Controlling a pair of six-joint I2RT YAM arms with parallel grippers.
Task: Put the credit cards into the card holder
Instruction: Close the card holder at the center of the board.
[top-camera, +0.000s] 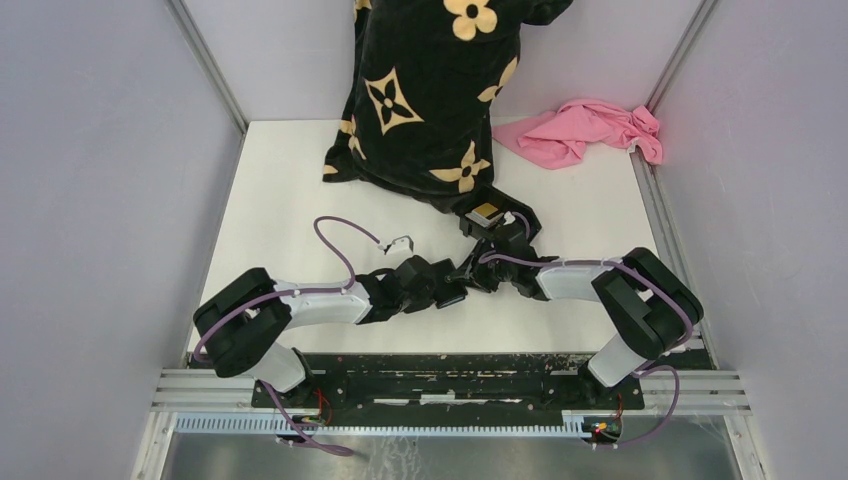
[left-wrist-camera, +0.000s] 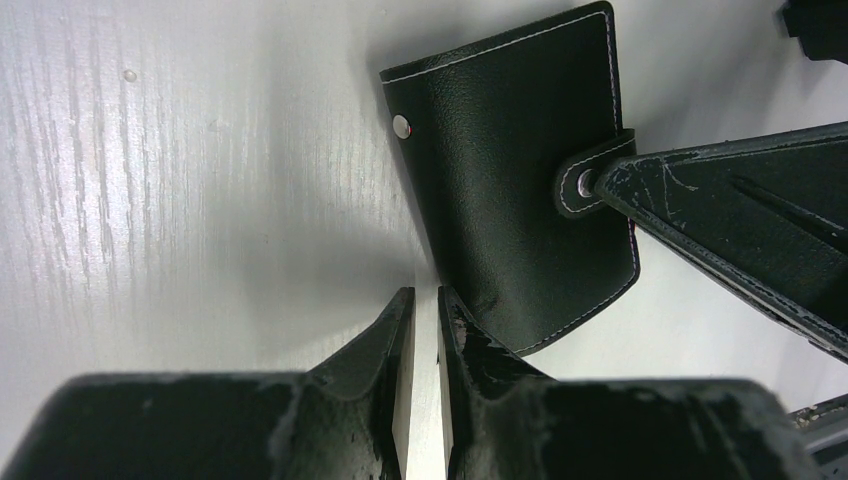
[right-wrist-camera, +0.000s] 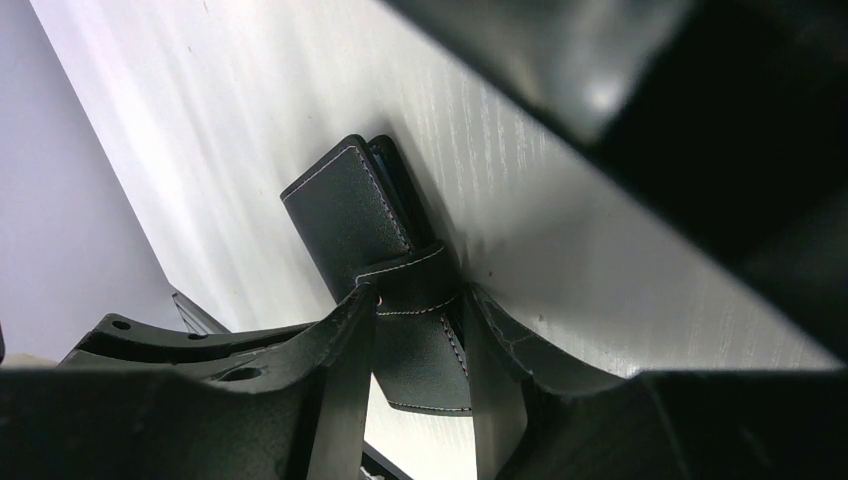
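The card holder (left-wrist-camera: 510, 190) is a black stitched case, folded shut and lying on the white table with its snap strap wrapped round one edge. My right gripper (right-wrist-camera: 425, 300) straddles it at the strap (right-wrist-camera: 415, 285), with a finger against each side. One of those fingers (left-wrist-camera: 740, 230) shows in the left wrist view, pressing on the snap. My left gripper (left-wrist-camera: 425, 300) is beside the holder's near corner. Its jaws stand a narrow slit apart with only table between them, and one fingertip (left-wrist-camera: 460, 325) touches the holder's edge. The credit cards are in the black tray just beyond the grippers.
A black cloth with beige flowers (top-camera: 430, 90) hangs over the table's far middle, and a pink cloth (top-camera: 585, 130) lies at the far right. A small black tray (top-camera: 505, 225) holding the credit cards sits just beyond the grippers. Grey walls close in both sides.
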